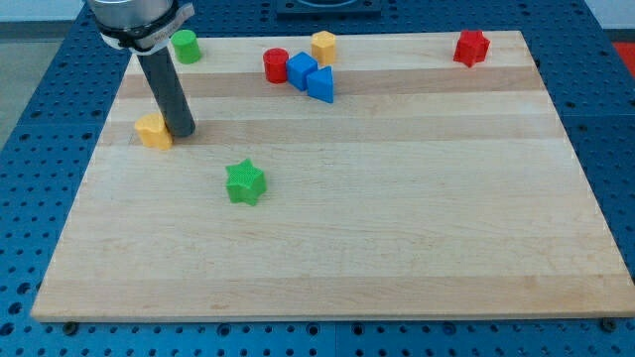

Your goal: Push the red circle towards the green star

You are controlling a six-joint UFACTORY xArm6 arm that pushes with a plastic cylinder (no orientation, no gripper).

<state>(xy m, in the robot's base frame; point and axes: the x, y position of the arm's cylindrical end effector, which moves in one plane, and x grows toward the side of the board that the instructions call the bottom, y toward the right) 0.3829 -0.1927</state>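
Observation:
The red circle stands near the view's top, left of centre, touching a blue cube. The green star lies lower down, left of centre. My tip rests on the board at the view's left, right beside a yellow block. The tip is left of and above the green star, and well to the lower left of the red circle.
A blue triangle sits by the blue cube, with a yellow hexagon-like block above them. A green cylinder is at the top left, a red star at the top right. The wooden board lies on a blue perforated table.

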